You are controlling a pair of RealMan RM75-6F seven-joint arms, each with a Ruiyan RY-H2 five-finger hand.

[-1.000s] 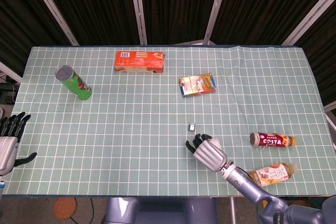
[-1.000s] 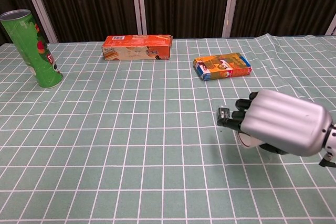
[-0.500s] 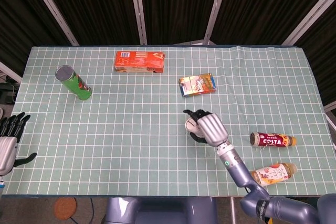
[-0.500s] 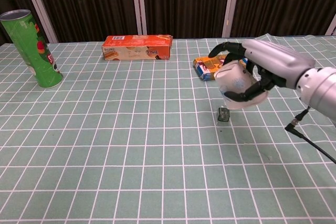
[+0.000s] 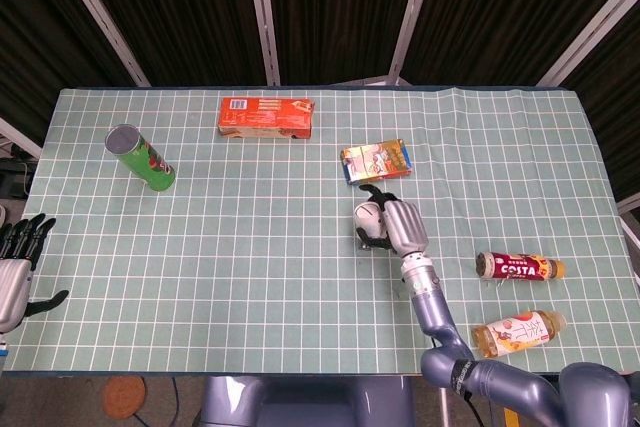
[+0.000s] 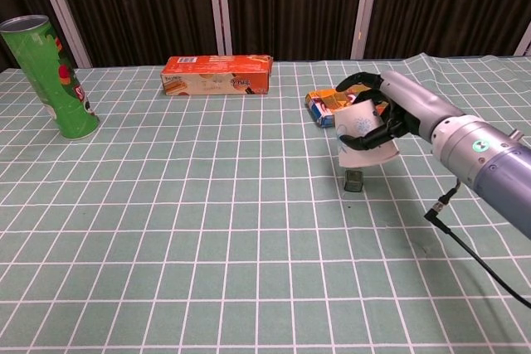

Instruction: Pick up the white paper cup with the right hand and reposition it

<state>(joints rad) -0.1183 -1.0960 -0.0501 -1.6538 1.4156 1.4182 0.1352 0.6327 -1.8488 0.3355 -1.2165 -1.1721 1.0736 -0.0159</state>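
My right hand [image 5: 395,222] [image 6: 390,109] grips the white paper cup [image 6: 362,134] [image 5: 368,218], fingers wrapped round it. The cup hangs tilted above the table, just over a small dark metal clip [image 6: 354,181] lying on the cloth. It sits a short way in front of the orange snack packet [image 5: 375,161] [image 6: 332,103]. My left hand [image 5: 14,267] rests off the table's left front corner with its fingers spread and nothing in it; the chest view does not show it.
A green crisp tube [image 5: 141,158] [image 6: 51,75] stands at the left, an orange-red box [image 5: 266,116] [image 6: 217,75] at the back. Two bottles [image 5: 518,267] [image 5: 517,331] lie near the right front. The table [image 5: 250,247] carries a green grid cloth.
My right hand lifted the cup from the front of the table and carried it away from me toward the snack packet. The left hand stayed still.
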